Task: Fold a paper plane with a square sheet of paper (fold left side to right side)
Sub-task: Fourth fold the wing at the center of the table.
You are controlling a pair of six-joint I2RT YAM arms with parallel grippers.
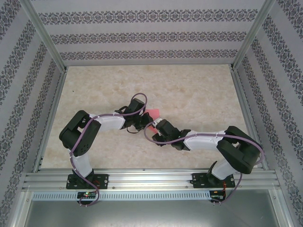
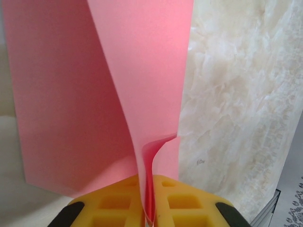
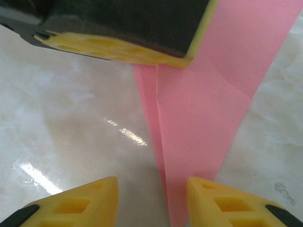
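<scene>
left tool (image 2: 147,203) pinches the pink paper (image 2: 61,94), folds in, one layer lifted; right tool (image 3: 151,208) at its 5 o'clock, jaws apart, empty; plane likely unfinished, flap needs flattening

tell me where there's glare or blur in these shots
Right wrist: white glare streaks on the glossy table, and no obvious blur. Left wrist: the raised fold of the pink paper looks paler, as if lit through, and the marble beside it is sharp. Top external: soft, even light, no glare, everything in focus.
</scene>
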